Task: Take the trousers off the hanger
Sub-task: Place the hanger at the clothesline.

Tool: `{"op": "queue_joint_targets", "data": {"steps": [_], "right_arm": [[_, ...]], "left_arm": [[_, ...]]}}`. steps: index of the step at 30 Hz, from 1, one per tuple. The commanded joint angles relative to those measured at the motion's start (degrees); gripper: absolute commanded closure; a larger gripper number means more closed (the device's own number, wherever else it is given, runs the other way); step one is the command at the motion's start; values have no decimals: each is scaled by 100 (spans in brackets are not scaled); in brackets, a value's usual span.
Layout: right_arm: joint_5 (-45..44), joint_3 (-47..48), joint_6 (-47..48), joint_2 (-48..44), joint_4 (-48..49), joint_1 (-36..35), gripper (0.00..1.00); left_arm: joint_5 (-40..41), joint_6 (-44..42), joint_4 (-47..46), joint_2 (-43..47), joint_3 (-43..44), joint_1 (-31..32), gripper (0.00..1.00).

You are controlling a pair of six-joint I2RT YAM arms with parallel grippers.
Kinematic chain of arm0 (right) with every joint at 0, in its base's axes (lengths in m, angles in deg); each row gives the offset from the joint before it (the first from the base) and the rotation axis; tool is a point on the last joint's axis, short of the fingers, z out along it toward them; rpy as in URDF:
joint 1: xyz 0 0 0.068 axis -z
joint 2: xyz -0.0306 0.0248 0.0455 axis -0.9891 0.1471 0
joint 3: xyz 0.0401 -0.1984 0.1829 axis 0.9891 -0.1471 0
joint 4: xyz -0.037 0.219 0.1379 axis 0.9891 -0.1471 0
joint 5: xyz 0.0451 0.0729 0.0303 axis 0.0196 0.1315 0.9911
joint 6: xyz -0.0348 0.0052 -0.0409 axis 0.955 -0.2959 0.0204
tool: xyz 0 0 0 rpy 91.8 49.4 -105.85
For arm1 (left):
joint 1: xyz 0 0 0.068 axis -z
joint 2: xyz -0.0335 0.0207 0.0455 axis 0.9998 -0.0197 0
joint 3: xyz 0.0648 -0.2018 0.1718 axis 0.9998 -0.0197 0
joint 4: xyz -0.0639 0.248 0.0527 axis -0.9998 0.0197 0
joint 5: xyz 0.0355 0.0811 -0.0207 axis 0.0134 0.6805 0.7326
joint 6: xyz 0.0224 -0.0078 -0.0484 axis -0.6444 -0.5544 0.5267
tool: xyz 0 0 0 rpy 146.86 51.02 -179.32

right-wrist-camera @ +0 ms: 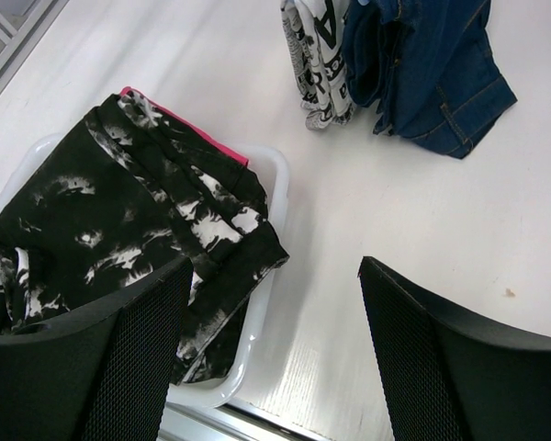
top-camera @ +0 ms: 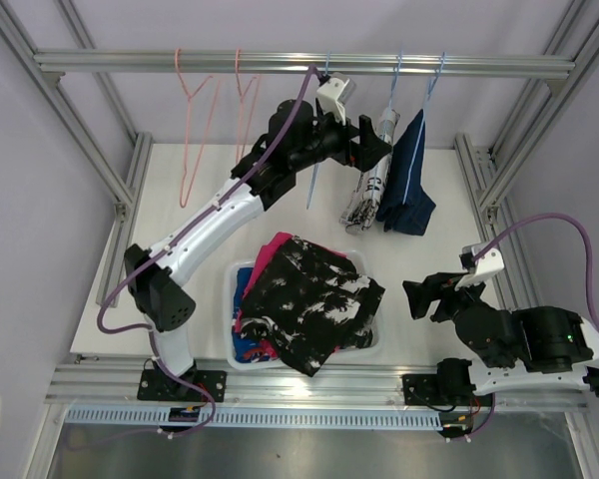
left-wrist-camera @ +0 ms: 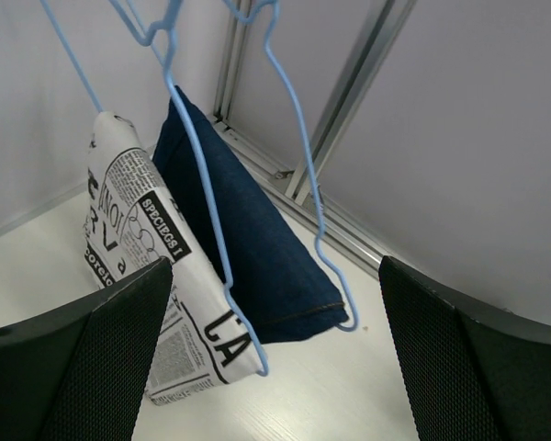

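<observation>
Trousers (top-camera: 407, 185): newsprint pair (left-wrist-camera: 138, 276) and denim pair (left-wrist-camera: 257, 257) hang far right on blue hangers (left-wrist-camera: 199, 184), hems clear of the desk (top-camera: 429, 261); three others (top-camera: 309, 299) are heaped in the tub (right-wrist-camera: 277, 184) near centre. Your left fingers (left-wrist-camera: 83, 367) gape wide, empty, framing the hung pairs; right fingers (right-wrist-camera: 92, 367) open, empty. Legible: "SPECI…", "CA".

The left arm (top-camera: 220, 215) and right arm (top-camera: 539, 344) share one build: glossy black joint housings joined by white link shells. A purple cable (top-camera: 541, 215) trails along each, and a white camera block (top-camera: 334, 95) caps each wrist. The left tool (left-wrist-camera: 275, 367) and right tool (right-wrist-camera: 275, 349) carry broad black fingers (left-wrist-camera: 110, 358) with fine mesh-textured faces. A small green light (top-camera: 570, 339) glows on the right arm.
</observation>
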Motion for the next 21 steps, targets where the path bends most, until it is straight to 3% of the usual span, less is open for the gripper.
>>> {"op": "queue_joint_targets", "data": {"steps": [1,11,21], "right_arm": [[-167,-47,-33,-55,249,-31,22],[-184,-135,187,-55,434,22,20],[-202,-161,213,-47,452,57,19]], "left_arm": [[-260,119,-235,-209,435,-156,2],[-646,172,-472,-877,848,-297,2],[-1236,787,-1150,-1361,963,-341,13]]}}
